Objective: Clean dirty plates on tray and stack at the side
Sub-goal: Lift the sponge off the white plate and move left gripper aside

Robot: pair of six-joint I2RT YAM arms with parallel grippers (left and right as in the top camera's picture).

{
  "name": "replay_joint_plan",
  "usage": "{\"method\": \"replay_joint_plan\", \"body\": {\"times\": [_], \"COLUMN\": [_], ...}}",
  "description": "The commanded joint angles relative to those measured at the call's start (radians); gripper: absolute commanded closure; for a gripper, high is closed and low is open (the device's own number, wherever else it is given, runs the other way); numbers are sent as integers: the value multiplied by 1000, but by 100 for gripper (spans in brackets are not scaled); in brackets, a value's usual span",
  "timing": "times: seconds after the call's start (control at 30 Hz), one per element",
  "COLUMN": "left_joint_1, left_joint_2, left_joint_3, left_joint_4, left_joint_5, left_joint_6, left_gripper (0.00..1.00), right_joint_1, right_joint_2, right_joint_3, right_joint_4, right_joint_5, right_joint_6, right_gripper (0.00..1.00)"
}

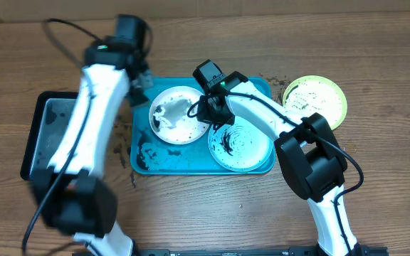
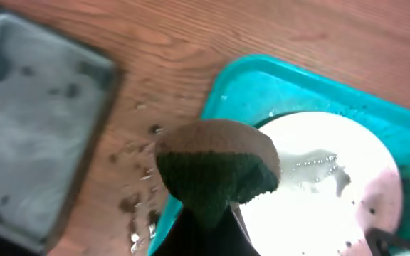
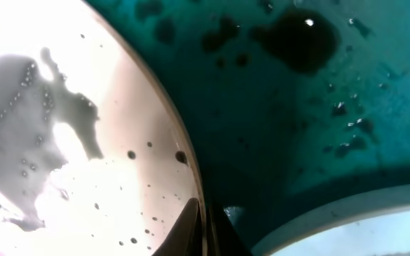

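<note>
The turquoise tray (image 1: 142, 158) holds a white plate (image 1: 178, 122) with grey smears and a pale mint plate (image 1: 242, 148) with black smears. A yellow-green plate (image 1: 317, 99) lies on the table to the right of the tray. My right gripper (image 1: 206, 110) is shut on the white plate's right rim (image 3: 184, 178), one finger above it and one below. My left gripper (image 1: 139, 77) hovers over the tray's far left corner, shut on a dark green and brown sponge (image 2: 216, 163), which hangs just left of the white plate (image 2: 326, 192).
A smaller black tray (image 1: 47, 135) with a wet grey floor sits left of the turquoise one. Dark crumbs and droplets (image 2: 137, 203) dot the wood between them. The turquoise tray's floor (image 3: 297, 107) carries dark puddles and specks.
</note>
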Motion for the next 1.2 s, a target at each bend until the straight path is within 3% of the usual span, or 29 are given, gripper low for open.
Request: {"method": "replay_joint_plan", "body": {"times": [0.0, 0.13, 0.3, 0.43, 0.6, 0.67, 0.77, 1.17], "left_joint_1": [121, 301, 413, 451, 468, 468, 467, 467], "left_joint_2": [-83, -99, -95, -95, -95, -95, -95, -95], "left_joint_3": [2, -1, -26, -27, -28, -28, -28, -29], "left_joint_4": [-52, -119, -154, -153, -154, -156, -157, -157], "left_joint_5": [30, 168, 188, 187, 187, 187, 188, 188], "left_joint_6": [-21, -21, -21, -21, -21, -21, -21, -21], "left_gripper": [96, 96, 95, 96, 96, 96, 96, 96], "right_joint_1": [8, 50, 131, 226, 368, 401, 440, 464], "right_joint_2": [-77, -138, -151, -151, -151, -151, -151, -151], "right_joint_3": [53, 118, 209, 271, 303, 303, 303, 303], "right_joint_4": [-11, -23, -111, -173, -172, -168, -168, -169], "right_joint_5": [26, 50, 295, 648, 1175, 1295, 1354, 1361], "right_joint_6": [-147, -349, -485, -583, -588, -605, -705, -872], "right_gripper": [96, 96, 96, 96, 96, 96, 96, 96]}}
